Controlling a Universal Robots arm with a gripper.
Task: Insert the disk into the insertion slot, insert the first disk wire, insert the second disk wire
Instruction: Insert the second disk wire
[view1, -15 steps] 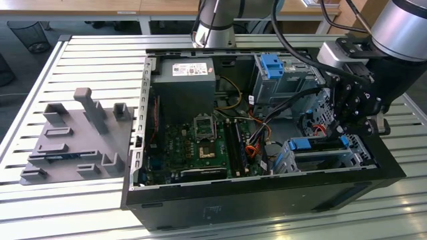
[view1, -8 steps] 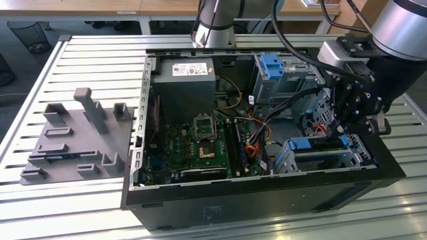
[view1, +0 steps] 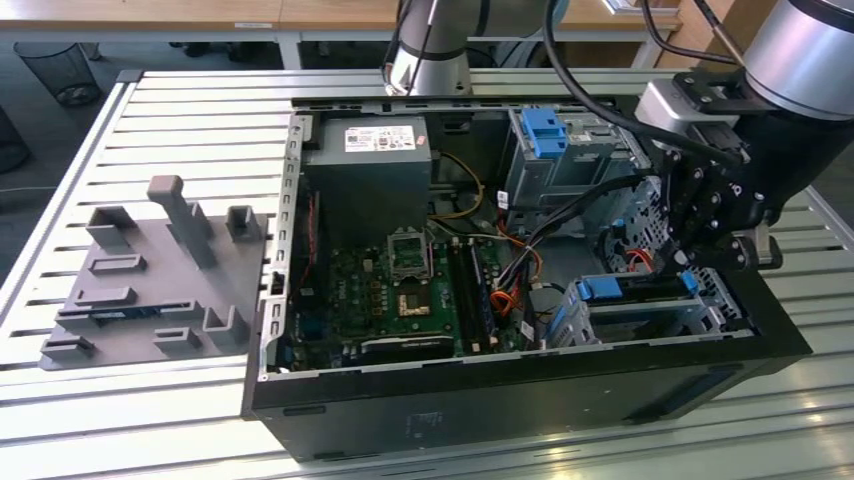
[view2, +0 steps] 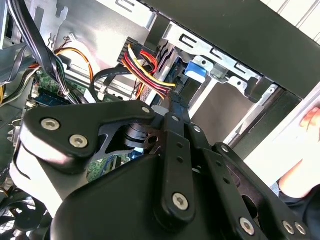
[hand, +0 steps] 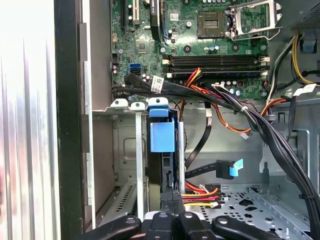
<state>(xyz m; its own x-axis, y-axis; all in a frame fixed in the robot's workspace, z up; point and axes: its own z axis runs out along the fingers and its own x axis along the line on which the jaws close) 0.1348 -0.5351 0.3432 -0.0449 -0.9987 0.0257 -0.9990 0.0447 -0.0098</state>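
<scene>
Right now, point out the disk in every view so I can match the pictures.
Exterior view: the disk, blue-framed, in the metal cage at the exterior view's lower right.
First wrist view: the disk shows its blue tab in that cage, just beyond the gripper.
Second wrist view: the disk, blue tab past the gripper, beside red and yellow wires.
Shared landmark: the black case wall alongside the cage.

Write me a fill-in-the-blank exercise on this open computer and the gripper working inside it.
1. The disk stands inside the insertion slot, and its caddy tab is coloured ____.
2. The gripper has its jaws shut on a wire bundle of red, black and ____ strands.
3. The grey fixture tray lies on the exterior view's ____ of the computer case.
Missing words: blue; yellow; left.
</scene>
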